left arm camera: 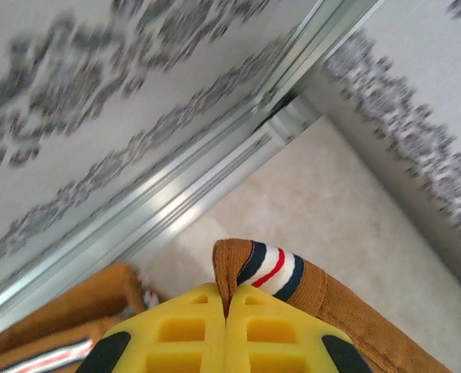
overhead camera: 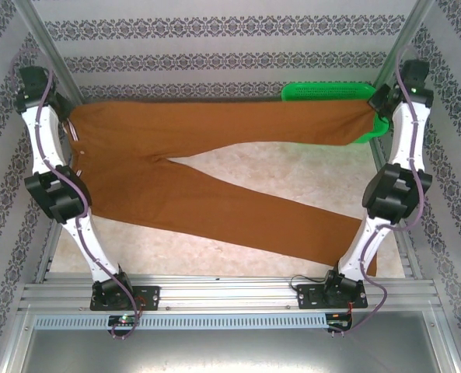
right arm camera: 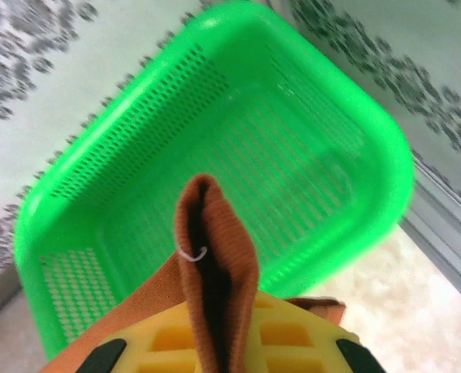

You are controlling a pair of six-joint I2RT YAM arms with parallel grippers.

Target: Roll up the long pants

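I have the long pants (overhead camera: 129, 163) spread across the table (overhead camera: 292, 167). The waist sits at the far left corner, one leg is drawn along the far edge toward the far right corner, and the other leg runs diagonally down to the near right edge. My left gripper (left arm camera: 226, 307) is pinched tight on a fold of the waistband, right beside a small navy, white and red striped tab (left arm camera: 273, 272). My right gripper (right arm camera: 218, 311) is clamped on the doubled hem of the far leg, and a loop of cloth stands up between its yellow pads (right arm camera: 292, 334). The fabric looks like a soft, finely ribbed weave. I expect it to drape and sag wherever nothing supports it, and to crease rather than hold a shape. It doesn't look slippery, so a firm pinch on a thick seam should hold. The waistband and the hems are the strongest places to grip, and I judge the roll will go best along the length with both corners of one end held level. A green perforated basket (right arm camera: 277, 132) sits in the far right corner, under my right gripper. I see nothing inside it, and the leg end crosses its near rim.
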